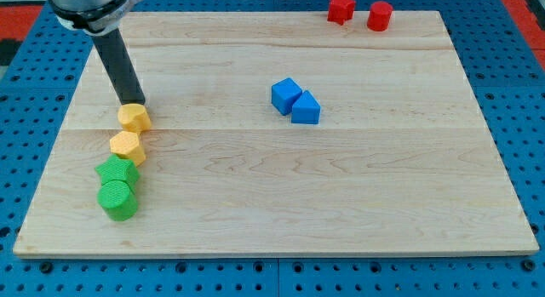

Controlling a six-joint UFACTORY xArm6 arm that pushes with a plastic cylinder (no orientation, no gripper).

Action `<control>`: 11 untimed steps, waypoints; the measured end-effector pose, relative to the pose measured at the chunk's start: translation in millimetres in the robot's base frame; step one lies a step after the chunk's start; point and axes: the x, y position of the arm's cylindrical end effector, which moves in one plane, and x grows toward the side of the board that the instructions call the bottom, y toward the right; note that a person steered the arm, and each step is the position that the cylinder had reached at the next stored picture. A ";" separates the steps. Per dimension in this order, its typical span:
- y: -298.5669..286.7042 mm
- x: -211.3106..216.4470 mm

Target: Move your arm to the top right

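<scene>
Nearest the view's bottom, a green cylinder block (pixel 117 200) touches a green star-shaped block (pixel 117 172); two yellow blocks (pixel 127 145) (pixel 134 117) continue upward. My tip (pixel 136 105), jawless, touches the upper yellow, far from the wooden board's (pixel 383 178) top right.

My tip (pixel 136 104) sits at the bench's (pixel 358 203) left, seemingly touching the upper yellow block (pixel 134 118). Below: another yellow block (pixel 126 146), two green blocks (pixel 117 172) (pixel 117 199). Centre: two blue blocks (pixel 286 95) (pixel 306 109). Top right: two red blocks (pixel 341 8) (pixel 379 15).
</scene>
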 end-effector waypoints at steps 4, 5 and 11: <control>74.4 -1.1; 118.9 -40.4; 490.5 -211.0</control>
